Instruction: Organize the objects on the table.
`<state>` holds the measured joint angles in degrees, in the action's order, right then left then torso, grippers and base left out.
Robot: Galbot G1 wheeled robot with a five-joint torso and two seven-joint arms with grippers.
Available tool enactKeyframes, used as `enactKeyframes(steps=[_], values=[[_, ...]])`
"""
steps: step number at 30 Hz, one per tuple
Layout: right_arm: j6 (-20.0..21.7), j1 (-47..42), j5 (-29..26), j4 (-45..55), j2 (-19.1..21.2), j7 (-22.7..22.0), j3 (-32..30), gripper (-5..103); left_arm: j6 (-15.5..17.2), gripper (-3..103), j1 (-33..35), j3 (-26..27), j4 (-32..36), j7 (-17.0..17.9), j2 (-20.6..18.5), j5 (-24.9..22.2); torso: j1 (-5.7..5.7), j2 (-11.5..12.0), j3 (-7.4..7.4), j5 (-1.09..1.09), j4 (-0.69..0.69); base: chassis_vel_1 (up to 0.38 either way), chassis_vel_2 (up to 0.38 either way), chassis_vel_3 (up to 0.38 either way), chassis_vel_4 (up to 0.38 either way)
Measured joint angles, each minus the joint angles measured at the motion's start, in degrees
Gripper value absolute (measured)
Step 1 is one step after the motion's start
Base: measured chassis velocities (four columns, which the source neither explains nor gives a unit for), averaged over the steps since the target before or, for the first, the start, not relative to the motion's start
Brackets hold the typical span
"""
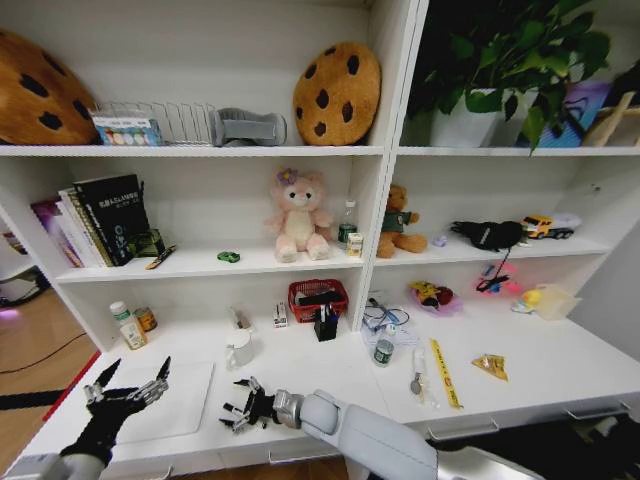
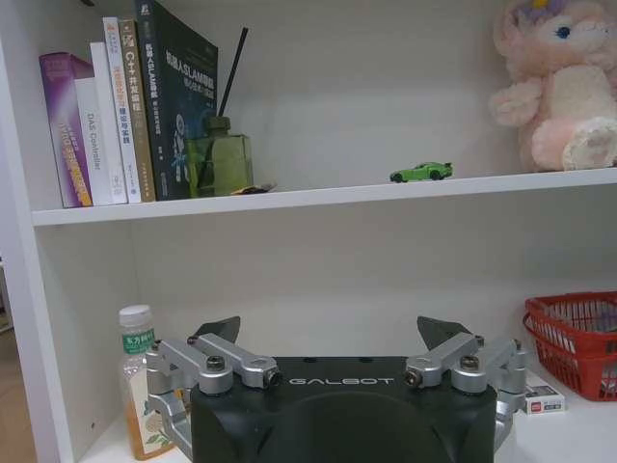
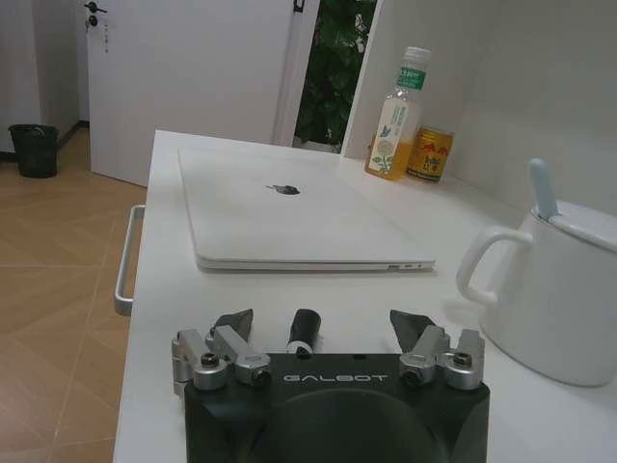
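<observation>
We see the closed silver laptop (image 3: 289,207) lying flat near the long white worktop's (image 1: 560,375) left front corner; our left claw (image 1: 128,387) hovers released above it, our right claw (image 3: 323,326) released around a small black pen (image 3: 304,333)

- White built-in shelving (image 1: 385,150), three tiers, split by an upright divider.
- Top shelf: two cookie-shaped cushions (image 1: 336,92), wire rack (image 1: 165,120), potted plant (image 1: 500,60).
- Middle shelf: books (image 1: 100,218), pink plush (image 1: 298,215), brown bear (image 1: 398,222).
- Wood floor (image 3: 48,270); white door (image 3: 188,72) and dark bin (image 3: 35,149) beyond.
</observation>
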<state>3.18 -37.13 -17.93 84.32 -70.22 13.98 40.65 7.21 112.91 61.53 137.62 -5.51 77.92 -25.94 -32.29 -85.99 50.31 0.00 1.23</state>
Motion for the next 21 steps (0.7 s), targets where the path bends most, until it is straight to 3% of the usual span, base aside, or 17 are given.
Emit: enactKeyframes(steps=[6,8,10,11,13,17,18,21], values=[[1.2,-0.41,-4.13,0.48,0.74,-0.63,0.05,54,0.0,100,0.0,0.0,0.0,0.0,0.0,0.0,0.0,0.0,0.0,0.0,-0.01,0.0,0.0,0.0,0.0],[1.26,-0.43,-4.48,0.42,0.68,-0.66,0.04,54,0.0,100,0.0,0.0,0.0,0.0,0.0,0.0,0.0,0.0,0.0,0.0,-0.01,0.0,0.0,0.0,0.0],[1.68,-0.44,-6.0,0.29,0.44,-1.02,0.07,42,0.0,100,0.0,0.0,0.0,0.0,0.0,0.0,0.0,0.0,0.0,0.0,-0.01,0.0,0.0,0.0,0.0],[1.68,-0.44,-6.0,0.29,0.44,-1.02,0.07,42,0.0,100,0.0,0.0,0.0,0.0,0.0,0.0,0.0,0.0,0.0,0.0,-0.01,0.0,0.0,0.0,0.0],[2.69,-0.44,-7.97,0.13,0.09,-1.69,0.36,27,0.0,100,0.0,0.0,0.0,0.0,0.0,0.0,0.0,0.0,0.0,0.0,-0.01,0.0,0.0,0.0,0.0],[3.47,-0.42,-9.18,0.03,-0.09,-2.11,0.6,21,0.0,100,0.0,0.0,0.0,0.0,0.0,0.0,0.0,0.0,0.0,0.0,-0.01,0.0,0.0,0.0,0.0],[4.1,-0.31,-9.99,0.02,-0.13,-2.41,0.8,12,0.0,100,0.0,0.0,0.0,0.0,0.0,0.0,0.0,0.0,0.0,0.0,0.0,0.0,0.0,0.0,0.0],[4.97,-0.25,-11.27,0.08,-0.15,-3.05,1.04,12,0.0,100,0.0,0.0,0.0,0.0,0.0,0.0,0.0,0.0,0.0,0.01,0.0,0.0,0.0,0.0,0.0]])
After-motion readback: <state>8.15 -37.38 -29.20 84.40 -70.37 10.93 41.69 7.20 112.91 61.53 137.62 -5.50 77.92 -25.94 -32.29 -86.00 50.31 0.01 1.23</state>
